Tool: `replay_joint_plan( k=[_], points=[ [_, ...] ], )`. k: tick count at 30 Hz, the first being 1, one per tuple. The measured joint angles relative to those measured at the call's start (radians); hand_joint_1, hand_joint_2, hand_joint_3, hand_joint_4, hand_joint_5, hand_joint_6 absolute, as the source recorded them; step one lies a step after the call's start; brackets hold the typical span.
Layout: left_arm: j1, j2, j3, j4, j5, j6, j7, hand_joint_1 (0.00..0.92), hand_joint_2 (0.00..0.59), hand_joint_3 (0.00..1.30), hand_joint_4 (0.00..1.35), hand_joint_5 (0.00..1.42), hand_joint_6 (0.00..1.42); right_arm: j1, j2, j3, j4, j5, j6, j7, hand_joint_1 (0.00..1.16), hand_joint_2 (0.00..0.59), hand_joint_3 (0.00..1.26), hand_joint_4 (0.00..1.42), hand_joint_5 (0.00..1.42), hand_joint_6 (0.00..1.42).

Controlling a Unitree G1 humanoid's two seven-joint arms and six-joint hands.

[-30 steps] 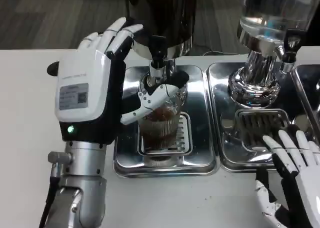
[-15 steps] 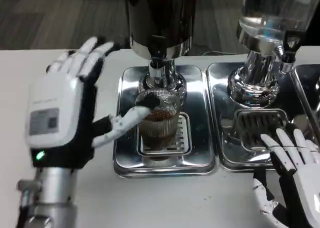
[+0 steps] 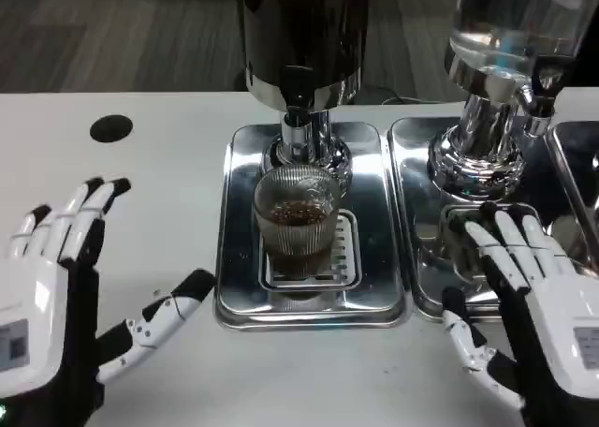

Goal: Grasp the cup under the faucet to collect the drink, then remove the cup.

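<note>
Centrally, a ribbed clear glass cup (image 3: 298, 223) holding brown drink stands on the slotted grate of a shiny steel drip tray (image 3: 240, 258), directly beneath the dark dispenser's faucet (image 3: 298, 109). Left of the cup, the left hand (image 3: 56, 296) hovers empty, fingers spread. Right of it, the right hand (image 3: 533, 305) moves above the table, spread too. Judged next: wrap the cup upright, lift clear gently.

I see bare table at 9 o'clock of the cup (image 3: 297, 223), an unobstructed side approach. At 12 the faucet (image 3: 298, 104) overhangs it; the second dispenser's base (image 3: 475, 155) stands at 3.
</note>
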Motion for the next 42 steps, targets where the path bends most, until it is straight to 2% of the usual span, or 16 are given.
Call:
replay_joint_plan(
  k=[5, 7, 10, 13, 15, 16, 19, 22, 25, 31, 38, 42],
  points=[
    [0.030, 0.048, -0.002, 0.016, 0.077, 0.008, 0.002, 0.000, 0.057, 0.14, 0.00, 0.14, 0.07, -0.045, 0.004, 0.052, -0.032, -0.068, 0.036, 0.065, 0.17, 0.409, 0.12, 0.00, 0.00, 0.08],
    [0.041, 0.051, -0.006, 0.040, 0.080, 0.008, 0.008, 0.000, 0.062, 0.13, 0.00, 0.13, 0.07, -0.063, 0.007, 0.059, -0.043, -0.071, 0.047, 0.090, 0.24, 0.407, 0.08, 0.00, 0.00, 0.08],
    [0.044, 0.052, -0.022, 0.083, 0.100, 0.010, 0.017, 0.000, 0.062, 0.13, 0.00, 0.13, 0.07, -0.092, 0.022, 0.069, -0.048, -0.065, 0.069, 0.149, 0.32, 0.368, 0.07, 0.00, 0.00, 0.08],
    [0.042, 0.051, -0.060, 0.142, 0.111, 0.011, 0.019, 0.000, 0.062, 0.12, 0.00, 0.12, 0.05, -0.134, 0.052, 0.075, -0.064, -0.017, 0.095, 0.240, 0.36, 0.321, 0.02, 0.00, 0.00, 0.07],
    [0.037, 0.051, -0.069, 0.159, 0.111, 0.011, 0.024, 0.000, 0.062, 0.12, 0.00, 0.12, 0.05, -0.162, 0.076, 0.074, -0.077, 0.040, 0.108, 0.286, 0.41, 0.275, 0.00, 0.00, 0.00, 0.06],
    [0.036, 0.051, -0.071, 0.163, 0.111, 0.012, 0.025, 0.000, 0.062, 0.12, 0.00, 0.12, 0.05, -0.172, 0.085, 0.072, -0.077, 0.057, 0.114, 0.303, 0.43, 0.266, 0.00, 0.00, 0.00, 0.06],
    [0.032, 0.051, -0.083, 0.176, 0.110, 0.012, 0.035, 0.000, 0.062, 0.12, 0.00, 0.12, 0.05, -0.232, 0.137, 0.055, -0.074, 0.189, 0.162, 0.401, 0.50, 0.248, 0.00, 0.00, 0.00, 0.05],
    [0.032, 0.051, -0.085, 0.186, 0.106, 0.012, 0.042, 0.000, 0.062, 0.15, 0.00, 0.12, 0.05, -0.288, 0.164, 0.048, -0.064, 0.266, 0.198, 0.466, 0.55, 0.237, 0.00, 0.00, 0.00, 0.05],
    [0.035, 0.051, -0.085, 0.188, 0.104, 0.013, 0.044, 0.000, 0.062, 0.16, 0.00, 0.12, 0.05, -0.330, 0.179, 0.045, -0.043, 0.308, 0.227, 0.508, 0.61, 0.223, 0.00, 0.00, 0.00, 0.02],
    [0.038, 0.052, -0.083, 0.180, 0.103, 0.014, 0.044, 0.000, 0.062, 0.20, 0.00, 0.12, 0.05, -0.440, 0.188, 0.062, 0.044, 0.377, 0.298, 0.612, 0.63, 0.206, 0.00, 0.00, 0.00, 0.01],
    [0.052, 0.053, -0.079, 0.170, 0.074, 0.013, 0.044, 0.000, 0.071, 0.26, 0.00, 0.12, 0.03, -0.535, 0.202, 0.090, 0.139, 0.393, 0.326, 0.637, 0.64, 0.204, 0.00, 0.00, 0.00, 0.00],
    [0.066, 0.055, -0.078, 0.164, 0.070, 0.013, 0.044, 0.000, 0.071, 0.27, 0.00, 0.13, 0.03, -0.557, 0.217, 0.096, 0.174, 0.397, 0.330, 0.636, 0.64, 0.204, 0.00, 0.00, 0.00, 0.00]
  ],
)
